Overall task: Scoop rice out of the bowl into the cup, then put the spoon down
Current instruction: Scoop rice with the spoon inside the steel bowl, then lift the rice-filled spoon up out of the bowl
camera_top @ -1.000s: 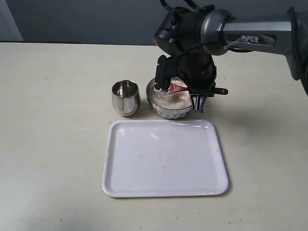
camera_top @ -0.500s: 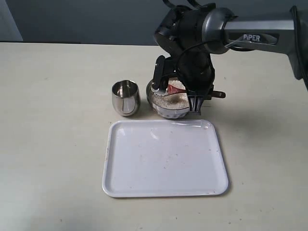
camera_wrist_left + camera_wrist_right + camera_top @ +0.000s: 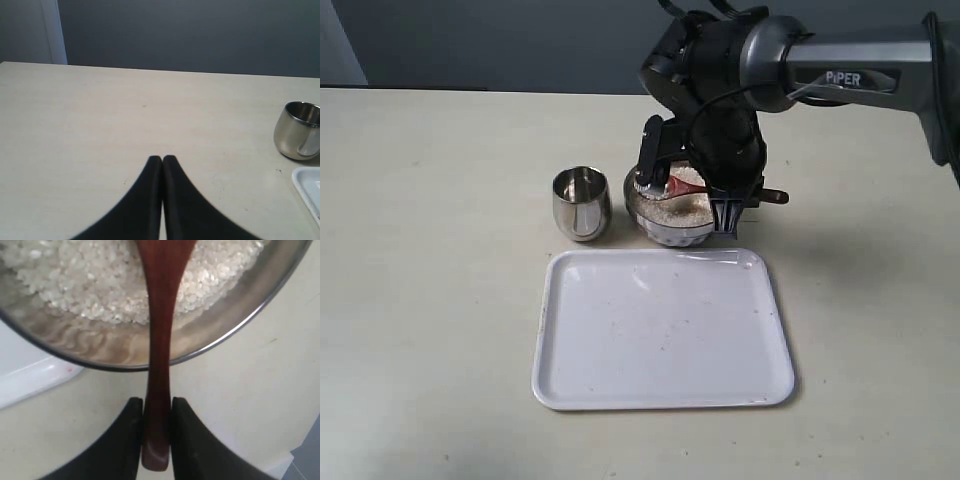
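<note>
spoon (image 3: 159,355) | head in rice (image 3: 90,285) | handle end clamped by right claw (image 3: 156,403)

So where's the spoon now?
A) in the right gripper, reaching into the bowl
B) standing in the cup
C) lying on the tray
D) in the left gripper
A: the right gripper clamps the spoon handle, which crosses the bowl rim over the rice.

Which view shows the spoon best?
The right wrist view: the spoon runs from the right gripper across the bowl rim into the rice. The exterior view shows a reddish sliver behind the arm; the left wrist view shows none.
</note>
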`<state>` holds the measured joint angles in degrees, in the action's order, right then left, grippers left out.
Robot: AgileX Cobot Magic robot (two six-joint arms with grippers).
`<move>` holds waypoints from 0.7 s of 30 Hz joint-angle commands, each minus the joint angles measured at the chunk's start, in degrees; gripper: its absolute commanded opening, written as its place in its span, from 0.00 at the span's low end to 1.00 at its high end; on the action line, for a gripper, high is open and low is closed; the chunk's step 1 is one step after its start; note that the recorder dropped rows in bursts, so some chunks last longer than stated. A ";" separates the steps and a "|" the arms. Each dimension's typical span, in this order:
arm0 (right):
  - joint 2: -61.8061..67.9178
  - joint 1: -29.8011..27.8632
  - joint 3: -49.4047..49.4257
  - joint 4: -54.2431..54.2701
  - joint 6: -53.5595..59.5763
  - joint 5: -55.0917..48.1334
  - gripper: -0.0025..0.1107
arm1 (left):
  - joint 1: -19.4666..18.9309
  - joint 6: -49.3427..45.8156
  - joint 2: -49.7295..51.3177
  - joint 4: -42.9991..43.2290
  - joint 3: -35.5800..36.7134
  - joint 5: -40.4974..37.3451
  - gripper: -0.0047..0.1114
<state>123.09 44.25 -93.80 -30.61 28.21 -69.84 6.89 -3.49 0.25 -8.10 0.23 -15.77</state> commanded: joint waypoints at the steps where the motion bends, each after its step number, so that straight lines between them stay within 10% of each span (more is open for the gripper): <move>1: -1.80 -0.28 -0.32 0.06 0.26 -0.13 0.02 | 0.66 0.37 -0.25 0.09 -0.23 0.77 0.04; 21: -2.48 -0.28 -0.32 0.68 0.71 -0.13 0.02 | 0.66 0.37 -0.25 0.09 -0.23 0.77 0.04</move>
<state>121.13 44.25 -93.80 -29.78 28.68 -69.84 6.89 -3.49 0.25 -8.10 0.23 -15.77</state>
